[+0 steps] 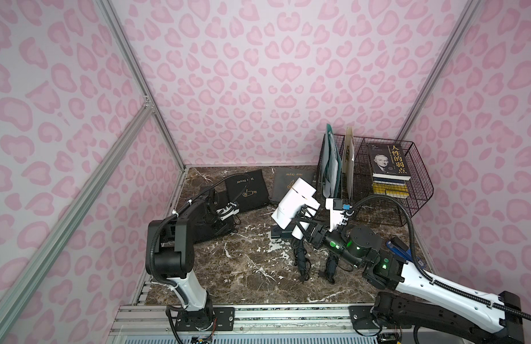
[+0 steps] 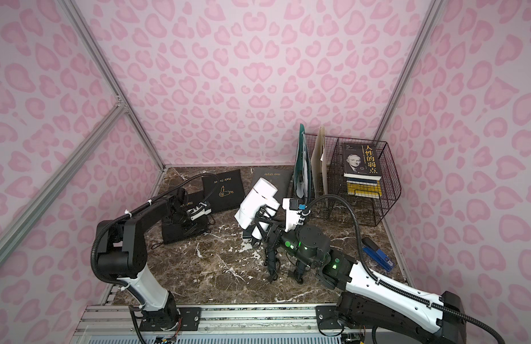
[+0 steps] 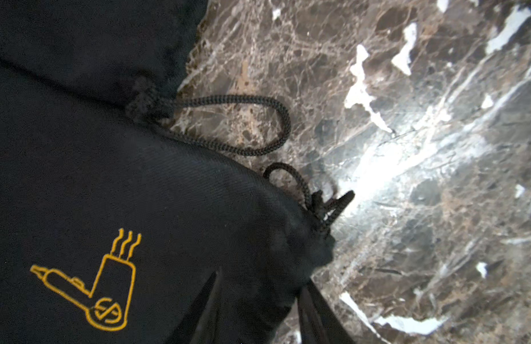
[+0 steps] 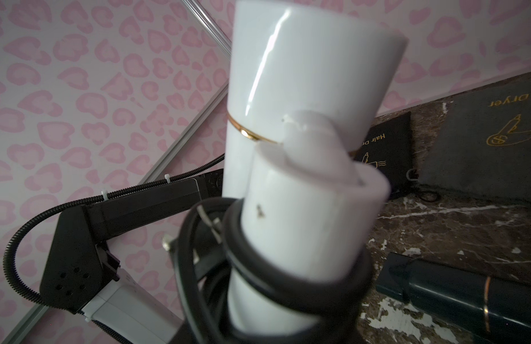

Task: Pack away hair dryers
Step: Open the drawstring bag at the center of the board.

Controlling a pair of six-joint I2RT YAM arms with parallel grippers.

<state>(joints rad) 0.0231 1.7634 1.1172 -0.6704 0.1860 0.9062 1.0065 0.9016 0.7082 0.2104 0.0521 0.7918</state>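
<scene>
My right hand [image 1: 302, 222] squeezes white dryer [image 1: 292, 199] by handle, cord [image 4: 204, 268] bunched in too. Dryer held up off table [image 1: 243, 268], ready for bag. My left hand [image 3: 262, 286] sits low at pouch [image 3: 109, 178] mouth, near strings [image 3: 258, 125], maybe to pull it wide. Pinching cloth or not? Cannot tell. Dark dryer [image 4: 455, 295] lies on table just below right hand.

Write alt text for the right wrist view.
A white dryer with a gold band fills the frame close up, black cord looped round its handle. Behind it are a pink-spotted wall, the left arm, two pouches and a dark dryer lying on the table.
</scene>
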